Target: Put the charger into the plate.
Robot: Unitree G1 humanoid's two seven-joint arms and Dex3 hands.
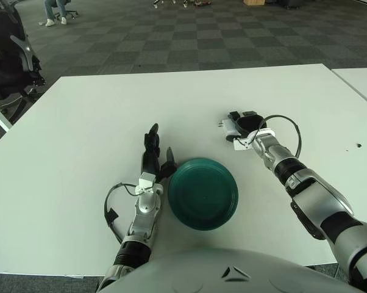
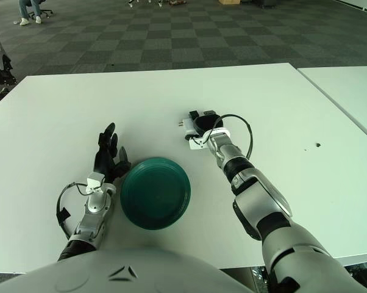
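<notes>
We're at the grab stage: our right hand (image 1: 243, 125), right of centre in the frame, is over the charger (image 1: 230, 127) on the white surface (image 1: 80, 122), but we can't tell if the fingers have closed on it. The green plate (image 1: 202, 193) sits lower centre, empty. Our left hand (image 1: 153, 152) shows just left of the plate, fingers spread. Next up, probably: secure grip, lift, carry it down-left to the plate.

Charger (image 1: 228, 124) largely visible at right hand's left side; can't tell if fingers grip it.
</notes>
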